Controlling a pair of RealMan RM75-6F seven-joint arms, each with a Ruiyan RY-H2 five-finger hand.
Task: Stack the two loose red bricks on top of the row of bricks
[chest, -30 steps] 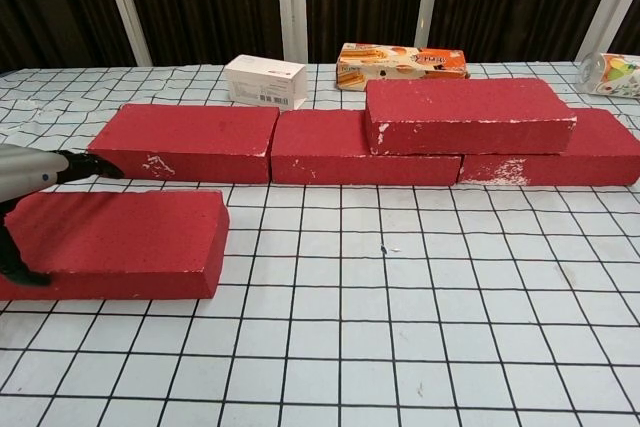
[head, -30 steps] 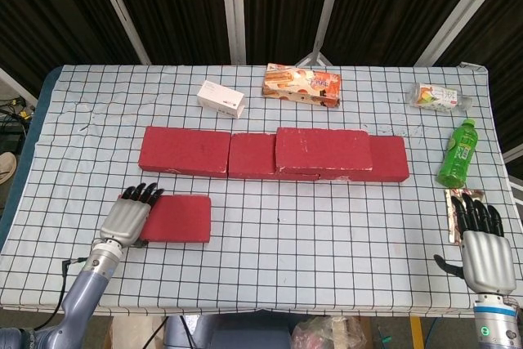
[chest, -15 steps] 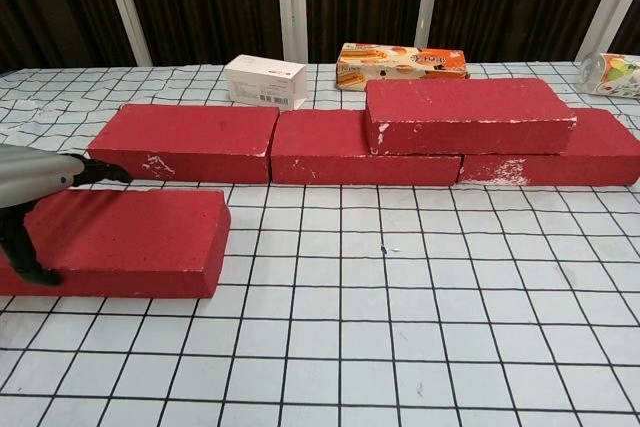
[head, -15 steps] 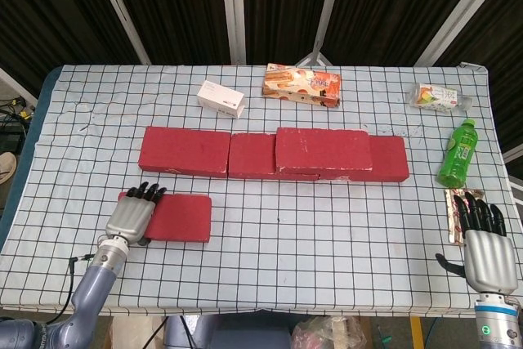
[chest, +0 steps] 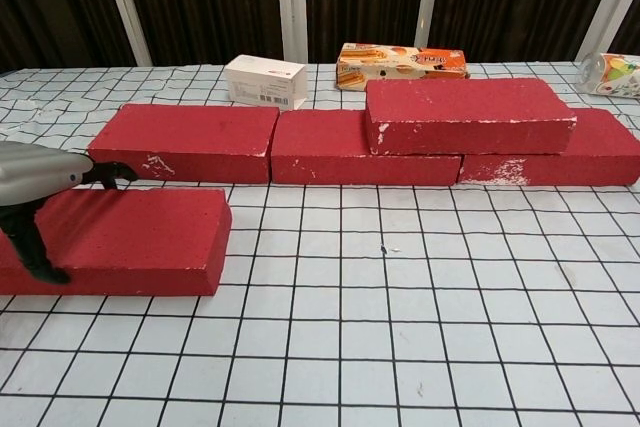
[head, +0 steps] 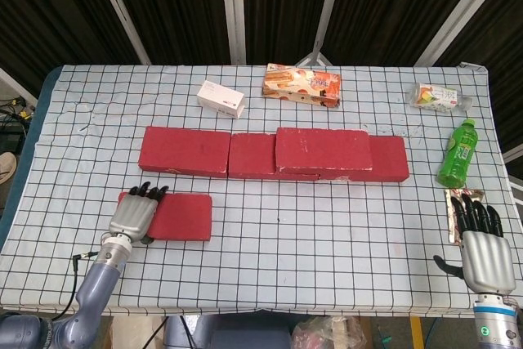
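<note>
Your left hand (head: 133,217) grips the loose brick (head: 178,217) near the table's (head: 310,243) front-left edge (right hand (head: 482,252) flat, holding nothing).

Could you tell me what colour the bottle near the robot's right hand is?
The bottle is green, seen best in the head view.

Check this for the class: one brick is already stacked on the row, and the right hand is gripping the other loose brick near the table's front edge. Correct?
Not quite: it is the left hand, not the right, on the loose brick, as the head view shows. The right hand holds nothing. One stacked brick does sit on the row.
</note>
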